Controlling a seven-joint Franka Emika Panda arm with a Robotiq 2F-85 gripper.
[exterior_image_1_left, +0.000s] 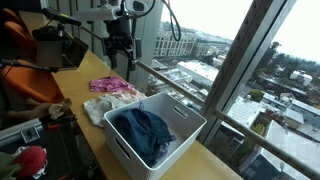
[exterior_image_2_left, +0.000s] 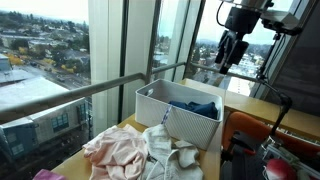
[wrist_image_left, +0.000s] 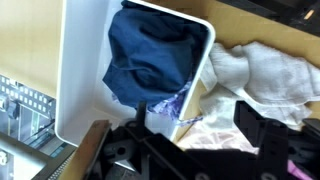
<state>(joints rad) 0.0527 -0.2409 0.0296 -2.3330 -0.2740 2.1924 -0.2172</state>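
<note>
My gripper (exterior_image_1_left: 121, 48) hangs high above the wooden table, open and empty; it also shows in an exterior view (exterior_image_2_left: 229, 52). In the wrist view its two black fingers (wrist_image_left: 198, 140) stand apart with nothing between them. Below it stands a white basket (exterior_image_1_left: 184, 113) (exterior_image_2_left: 150, 100) (wrist_image_left: 85, 70) holding dark blue clothing (exterior_image_1_left: 142, 132) (exterior_image_2_left: 205, 108) (wrist_image_left: 150, 45). Beside the basket lie a white cloth (exterior_image_1_left: 97, 108) (exterior_image_2_left: 172, 155) (wrist_image_left: 262, 68) and a pink cloth (exterior_image_1_left: 109, 87) (exterior_image_2_left: 113, 150) (wrist_image_left: 225, 135). The gripper is above the basket's edge and the cloths, touching nothing.
The wooden table (exterior_image_1_left: 85, 70) runs along a tall window with a railing (exterior_image_1_left: 190, 95) and a city view. An orange chair (exterior_image_2_left: 250, 130) and red and green objects (exterior_image_1_left: 30, 160) sit at the room side. Black equipment (exterior_image_1_left: 50, 45) stands at the table's far end.
</note>
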